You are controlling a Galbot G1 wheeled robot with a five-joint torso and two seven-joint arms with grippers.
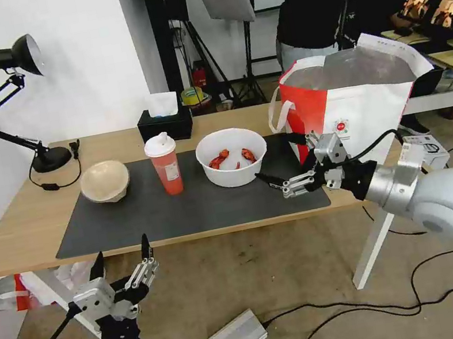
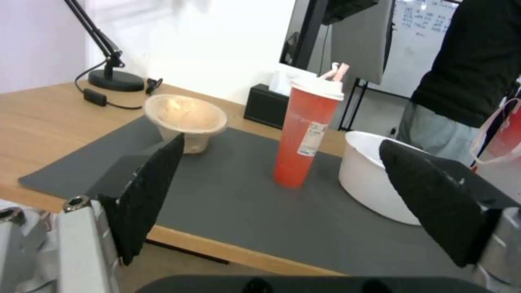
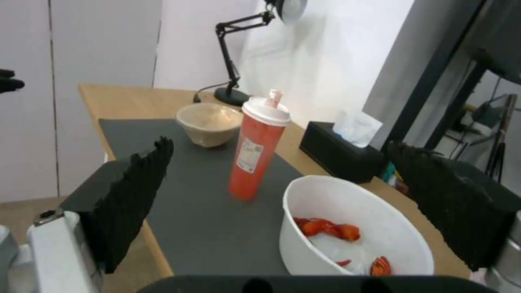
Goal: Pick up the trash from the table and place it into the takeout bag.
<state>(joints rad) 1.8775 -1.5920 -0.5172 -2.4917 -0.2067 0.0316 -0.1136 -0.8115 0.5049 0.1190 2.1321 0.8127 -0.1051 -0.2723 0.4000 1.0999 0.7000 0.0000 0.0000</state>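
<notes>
Three pieces of trash sit in a row along the dark grey mat (image 1: 187,211) on the light-wood counter (image 1: 9,231). At the robot's left end is a beige pulp bowl (image 1: 104,181), resting on the mat's edge and tipped slightly so its opening faces up and partly toward the robot. In the middle stands a tall red cup (image 1: 165,165) with a white lid, upright, its long axis vertical, a paper label on its side. To the right of the cup is a white round bowl (image 1: 232,156), opening upward, holding a few red scraps. Behind the cup and bowl, near the counter's far edge, is a black tissue box (image 1: 164,123), and a black desk lamp (image 1: 21,100) stands at the far left corner. The takeout bag (image 1: 344,108), boxy, white and red with white loop handles and a silvery lining, stands upright at the right end of the counter with its mouth open to the top. The right hand (image 1: 275,181) reaches in from the right, held well above the mat just beside the white bowl's near right side, pointing toward the bowl, its fingers apart and gripping nothing. The left hand (image 1: 122,258) is held above counter height in front of the counter's near edge, fingers pointing level and forward and spread apart, empty.
</notes>
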